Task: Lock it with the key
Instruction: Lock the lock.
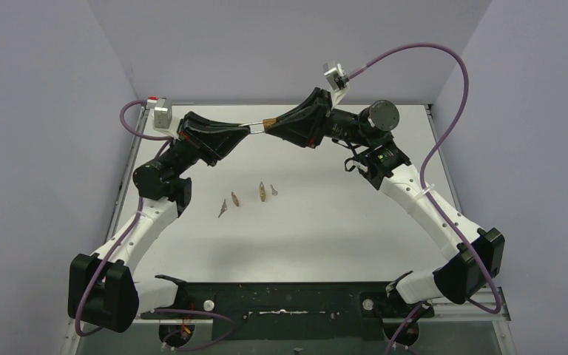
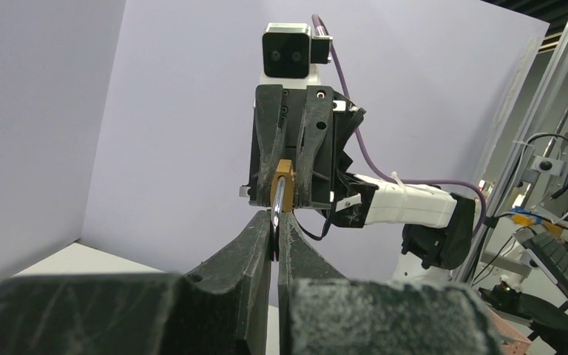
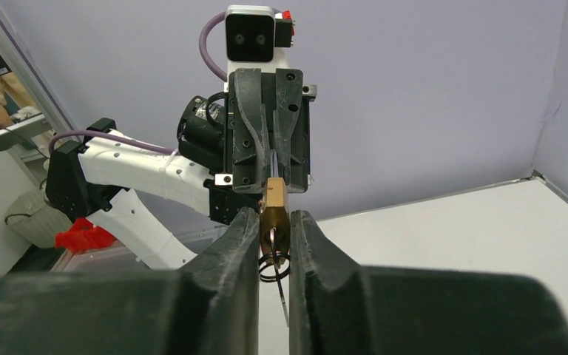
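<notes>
Presently the shackle [image 2: 274, 207] is pinched by the left gripper [image 2: 276, 223], the padlock [image 3: 274, 203] clamped by the right gripper [image 3: 274, 222]; if pushed askew, the padlock could be twisted loose and dropped.

Above the far half of the desk [image 1: 325, 237], the padlock [image 1: 269, 123] sits between the left gripper [image 1: 251, 129] on its left and the right gripper [image 1: 276, 126] on its right. Four small pieces [image 1: 262, 191] lie on the desk, nearer the bases.
</notes>
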